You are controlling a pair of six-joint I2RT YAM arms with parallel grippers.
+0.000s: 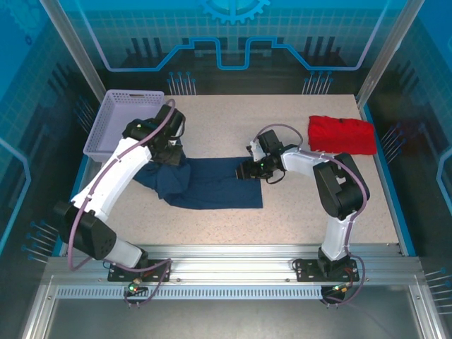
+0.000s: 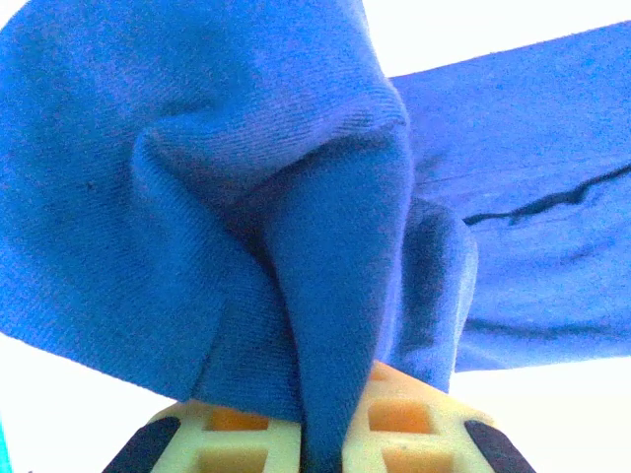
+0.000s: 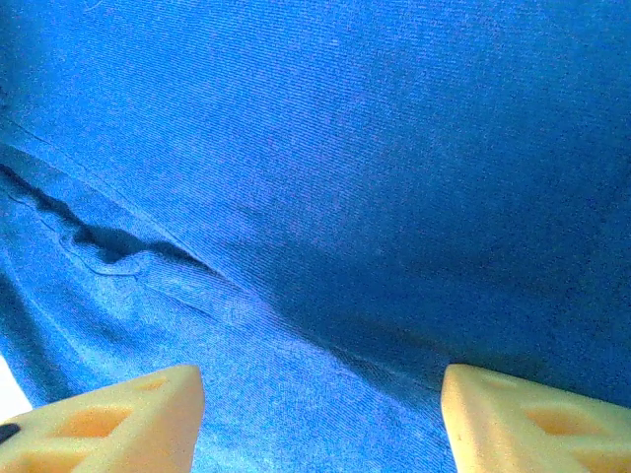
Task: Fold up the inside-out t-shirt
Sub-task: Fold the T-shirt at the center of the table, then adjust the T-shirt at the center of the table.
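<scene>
Two claws: my left claw (image 2: 320,434) pinches dark navy soft cloth t-shirt (image 1: 212,185) at 9 o'clock, right claw (image 3: 320,414) spread at 3 o'clock. I'd lift clear, fold straight across.

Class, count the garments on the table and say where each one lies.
2. The navy t-shirt lies near the middle, left of centre; the red folded garment sits at the far right. Part of the basket is hidden.

No readable text, brand, label or number; a wordless gear emblem (image 1: 233,15) on the back panel (image 1: 296,39).
</scene>
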